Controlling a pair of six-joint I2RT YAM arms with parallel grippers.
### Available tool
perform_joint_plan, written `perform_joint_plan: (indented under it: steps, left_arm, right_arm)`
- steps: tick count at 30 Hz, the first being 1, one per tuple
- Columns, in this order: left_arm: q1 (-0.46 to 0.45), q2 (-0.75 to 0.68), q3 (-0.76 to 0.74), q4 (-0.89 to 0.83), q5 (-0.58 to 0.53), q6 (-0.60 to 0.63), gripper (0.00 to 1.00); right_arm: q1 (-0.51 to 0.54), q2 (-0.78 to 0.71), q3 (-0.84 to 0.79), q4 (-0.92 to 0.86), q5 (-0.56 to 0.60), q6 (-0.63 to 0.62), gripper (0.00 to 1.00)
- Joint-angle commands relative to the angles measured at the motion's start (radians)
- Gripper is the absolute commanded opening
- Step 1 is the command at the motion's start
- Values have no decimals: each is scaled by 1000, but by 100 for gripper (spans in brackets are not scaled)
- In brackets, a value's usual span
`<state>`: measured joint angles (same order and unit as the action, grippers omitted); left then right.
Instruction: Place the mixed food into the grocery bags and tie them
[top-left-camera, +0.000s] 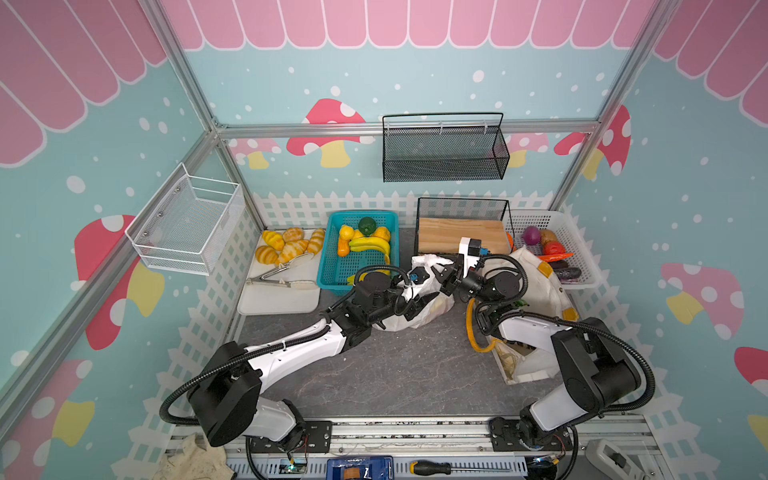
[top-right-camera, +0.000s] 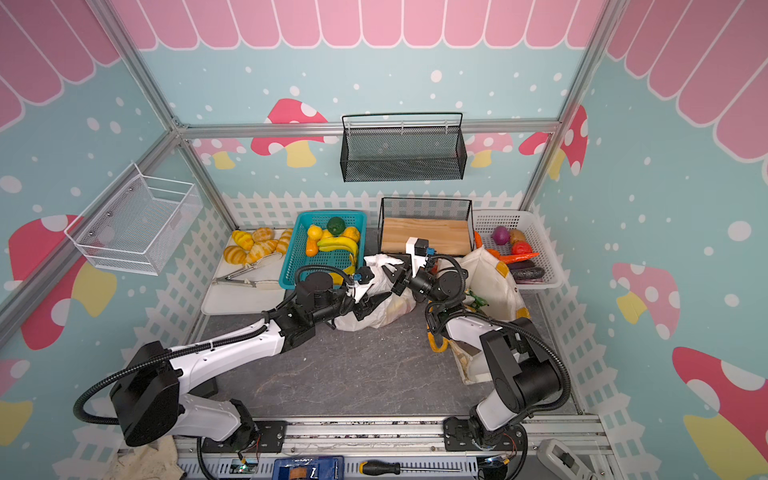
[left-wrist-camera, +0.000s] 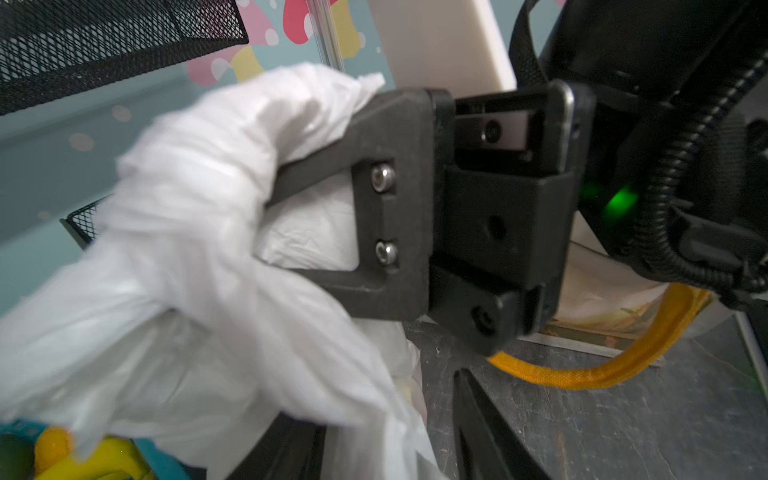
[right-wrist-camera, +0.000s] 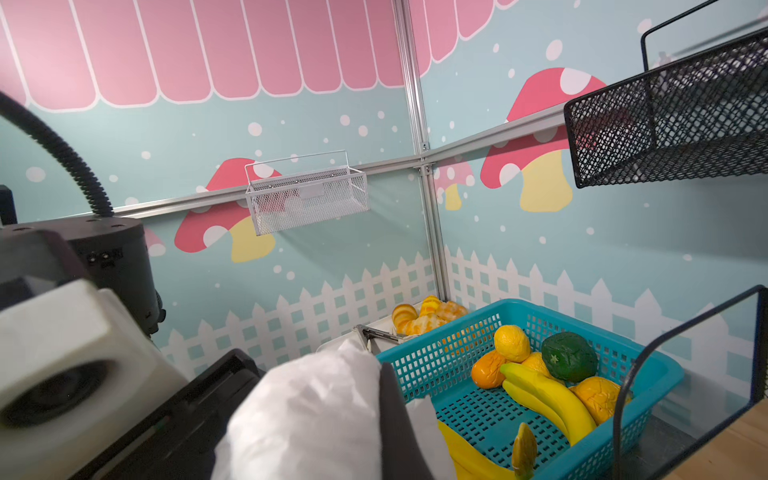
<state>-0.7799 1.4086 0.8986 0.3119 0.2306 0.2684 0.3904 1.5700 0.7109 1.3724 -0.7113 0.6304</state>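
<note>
My right fingers (left-wrist-camera: 390, 137) are shut tight on the top of the white bag (top-left-camera: 399, 322). My left fingers (left-wrist-camera: 482, 432) are apart, w/ bag plastic hanging btwn them. The bag sits on the counter (top-left-camera: 395, 374), just beside the teal basket (top-left-camera: 332, 266). The bananas (top-left-camera: 370, 245) & oranges (top-left-camera: 383, 234) lie in that basket. The tote (top-left-camera: 536, 286) slumps by my right arm.
</note>
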Motion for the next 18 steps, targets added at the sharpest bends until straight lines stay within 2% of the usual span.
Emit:
perform_joint_plan:
  steps: [1,5,8,14,18]
  left_arm:
    - [10,-76,-21,-53,40,11,62]
    - [37,-148,-39,-78,97,5,75]
    - [63,-193,-44,-103,125,11,78]
    - [168,-270,-58,-110,196,5,77]
    - [262,-282,-38,-113,262,11,66]
  right_arm:
    - [-26,19,-19,125,-67,31,0]
    - [-36,22,-14,131,-94,25,0]
    - [-38,25,-11,128,-105,20,0]
    - [-42,30,8,110,-135,15,0]
    - [-42,30,21,95,-155,12,0]
